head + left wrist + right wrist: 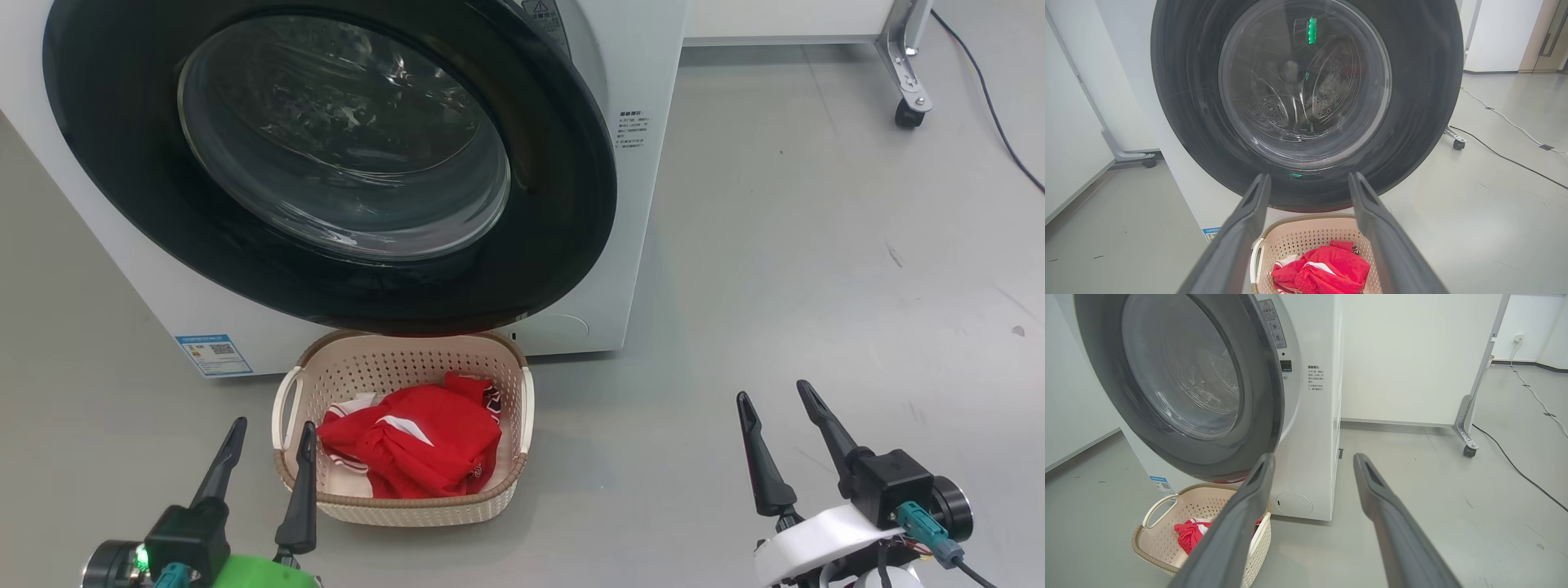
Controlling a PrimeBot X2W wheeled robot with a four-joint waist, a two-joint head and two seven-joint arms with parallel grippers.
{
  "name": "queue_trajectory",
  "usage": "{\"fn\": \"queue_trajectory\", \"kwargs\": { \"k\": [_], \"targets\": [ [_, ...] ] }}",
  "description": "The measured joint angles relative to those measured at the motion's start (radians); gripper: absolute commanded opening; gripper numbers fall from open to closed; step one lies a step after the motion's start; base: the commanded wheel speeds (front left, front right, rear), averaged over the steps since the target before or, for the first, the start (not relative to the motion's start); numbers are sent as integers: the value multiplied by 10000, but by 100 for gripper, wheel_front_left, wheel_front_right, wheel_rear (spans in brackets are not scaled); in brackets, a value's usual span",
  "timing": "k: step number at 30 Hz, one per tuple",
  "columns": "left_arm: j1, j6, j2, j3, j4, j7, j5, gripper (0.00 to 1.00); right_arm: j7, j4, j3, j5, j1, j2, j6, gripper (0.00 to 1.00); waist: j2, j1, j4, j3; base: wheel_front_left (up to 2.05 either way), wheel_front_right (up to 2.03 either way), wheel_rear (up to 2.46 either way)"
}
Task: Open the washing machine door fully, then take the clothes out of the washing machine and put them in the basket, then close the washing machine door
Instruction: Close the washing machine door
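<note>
We see our left tool (274, 423) and right tool (772, 390), both with fingers apart and gripping nothing. The clothes (416, 441) lie bunched in the basket (408, 510) on the floor (775, 245), just near of the washing machine door (563, 204), beside the left tool.

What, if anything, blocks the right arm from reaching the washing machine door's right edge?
Probably nothing, so yes. The right gripper is open and empty, with bare floor between it and the washing machine door; the basket sits further left, below the door.

grey floor (816, 245), black cable (984, 84), wheeled metal frame leg (904, 69)
</note>
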Motion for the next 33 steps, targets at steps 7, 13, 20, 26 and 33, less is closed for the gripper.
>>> {"fn": "queue_trajectory", "kwargs": {
  "k": [7,13,20,26,33],
  "targets": [
    [131,46,-180,27,-2,0,134,100,0,-6,21,0,0,4,0,100,0,0,12,-32,0,0,0],
    [143,84,-322,59,-12,0,249,100,0,-19,21,0,1,6,-2,100,0,0,36,-18,0,0,0],
    [148,86,-428,107,-12,0,334,100,0,-19,19,0,1,6,-2,31,0,0,61,-40,0,0,0],
    [151,86,-569,144,-6,0,564,100,0,6,12,69,5,8,2,0,0,0,67,-64,0,0,0],
    [151,88,-639,257,-23,0,637,100,0,19,13,111,6,8,4,0,0,0,92,-34,0,0,0]
  ]
}}
